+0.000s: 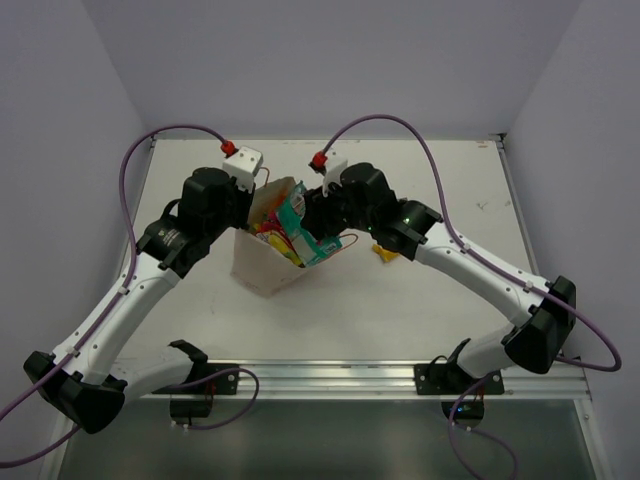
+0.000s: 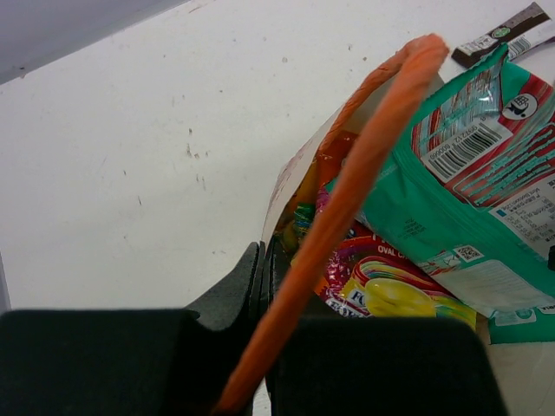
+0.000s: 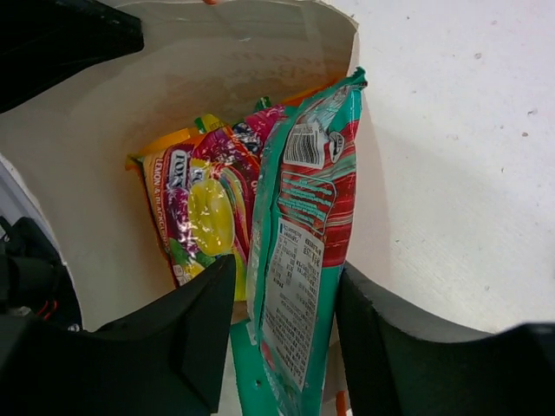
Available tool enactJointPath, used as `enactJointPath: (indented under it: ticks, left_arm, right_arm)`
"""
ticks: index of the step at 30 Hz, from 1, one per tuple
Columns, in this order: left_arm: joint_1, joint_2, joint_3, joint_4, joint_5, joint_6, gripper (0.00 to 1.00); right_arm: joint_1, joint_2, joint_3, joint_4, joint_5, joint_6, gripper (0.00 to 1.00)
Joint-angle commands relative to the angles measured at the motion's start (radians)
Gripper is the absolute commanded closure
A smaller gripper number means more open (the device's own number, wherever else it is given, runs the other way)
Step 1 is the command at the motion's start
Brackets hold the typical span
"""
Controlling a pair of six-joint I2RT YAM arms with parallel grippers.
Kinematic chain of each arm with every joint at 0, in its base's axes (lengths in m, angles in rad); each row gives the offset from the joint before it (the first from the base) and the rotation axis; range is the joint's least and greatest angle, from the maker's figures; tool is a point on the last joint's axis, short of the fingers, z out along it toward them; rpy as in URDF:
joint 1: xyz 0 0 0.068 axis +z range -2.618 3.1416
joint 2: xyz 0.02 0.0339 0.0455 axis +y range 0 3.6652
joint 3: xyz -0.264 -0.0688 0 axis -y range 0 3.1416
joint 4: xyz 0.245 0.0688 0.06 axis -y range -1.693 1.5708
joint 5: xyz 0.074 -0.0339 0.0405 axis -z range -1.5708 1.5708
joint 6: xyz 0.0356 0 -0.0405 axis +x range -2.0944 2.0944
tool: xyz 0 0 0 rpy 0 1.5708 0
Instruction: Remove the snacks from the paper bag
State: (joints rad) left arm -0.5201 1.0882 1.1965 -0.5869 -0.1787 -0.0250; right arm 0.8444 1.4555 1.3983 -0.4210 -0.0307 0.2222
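The paper bag (image 1: 262,268) stands mid-table with its mouth open. My left gripper (image 2: 263,270) is shut on the bag's left rim (image 2: 290,186), and an orange string handle (image 2: 368,143) crosses in front of it. My right gripper (image 3: 286,334) is open at the bag's mouth, one finger on each side of a teal packet (image 3: 303,217) that sticks up out of the bag (image 3: 95,165); a small gap shows at the left finger. A red-yellow packet (image 3: 195,208) lies inside beside it. A dark brown bar (image 2: 503,28) lies on the table beyond the bag.
A small yellow-orange packet (image 1: 385,254) lies on the table right of the bag, under my right arm. A second teal packet edge (image 3: 251,368) shows below the first. The table (image 1: 450,190) has walls on its left, far and right sides.
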Motion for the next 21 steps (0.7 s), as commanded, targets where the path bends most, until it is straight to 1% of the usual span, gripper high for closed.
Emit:
enactJointPath:
  ticks: [1,4,8,10,11,12,14,18,21]
  left_arm:
    - [-0.004,-0.022,0.029,0.131,-0.002,-0.001,1.0]
    - [-0.006,-0.022,0.034,0.13,0.001,-0.001,1.0]
    - [-0.004,-0.019,0.034,0.125,-0.001,0.002,1.0]
    - [-0.006,-0.017,0.037,0.125,0.002,0.002,1.0]
    - [-0.006,-0.016,0.037,0.127,0.005,0.002,1.0]
    - [-0.006,-0.017,0.038,0.127,0.005,0.002,1.0]
    - [-0.006,-0.017,0.04,0.127,0.002,0.002,1.0]
    - [-0.004,-0.017,0.037,0.125,-0.007,0.007,1.0]
    - [-0.006,-0.017,0.032,0.127,-0.016,0.011,1.0]
  right_arm:
    - [0.012,-0.031,0.027,0.016,-0.057,-0.011,0.52]
    - [0.018,-0.003,0.045,-0.012,-0.057,-0.009,0.59]
    - [0.028,-0.007,0.042,0.008,-0.063,-0.003,0.62]
    - [0.028,0.014,0.054,-0.007,-0.046,-0.003,0.68]
    - [0.028,0.022,0.065,-0.01,-0.026,-0.003,0.73]
    - [0.028,0.028,0.07,-0.022,-0.017,-0.003,0.86]
    - [0.028,0.037,0.094,-0.035,-0.006,0.0,0.99]
    - [0.028,-0.021,0.126,-0.044,-0.011,0.012,1.0]
    - [0.028,-0.092,0.192,-0.065,-0.003,0.014,1.0]
